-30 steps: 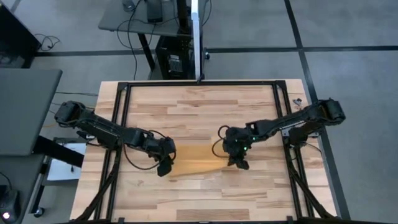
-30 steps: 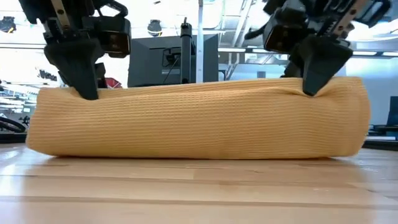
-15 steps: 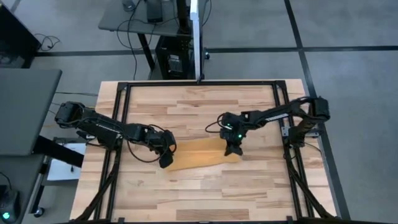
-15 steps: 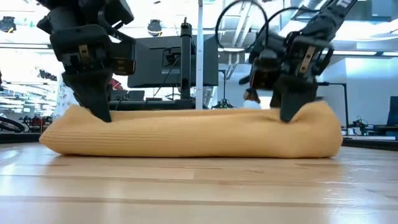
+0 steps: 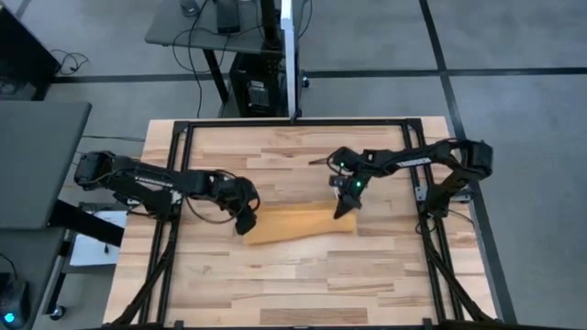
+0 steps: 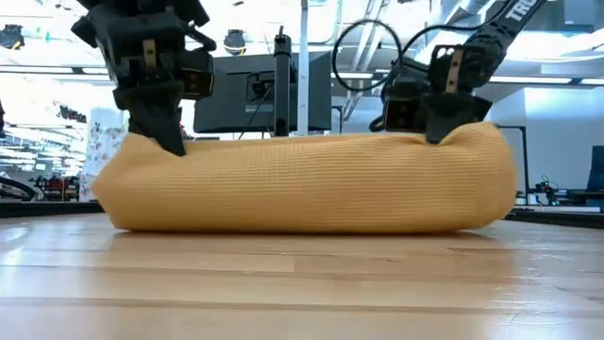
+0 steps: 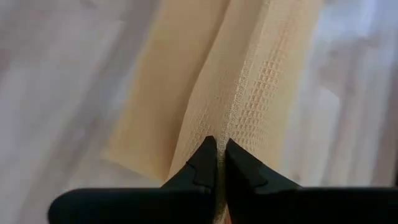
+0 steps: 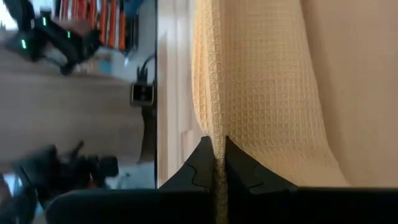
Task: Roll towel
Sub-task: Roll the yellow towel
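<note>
Both grippers, left [image 5: 244, 223] at nine o'clock and right [image 5: 343, 205] at three, are pinched tight on the towel [image 5: 295, 225] hem. It's soft, light cloth, so grip the edge near each end.

The room is bright, with even light from above, so the wooden table [image 5: 293, 275] has only small, soft shadows under the arms. In the low view the windows behind glow very white and the front of the table looks a bit fuzzy, while the towel [image 6: 307, 184] is sharp enough to show its little ridges. In the left wrist view everything around the towel is smeared and washed out, but the right wrist view shows the cloth's tiny squares clearly.
</note>
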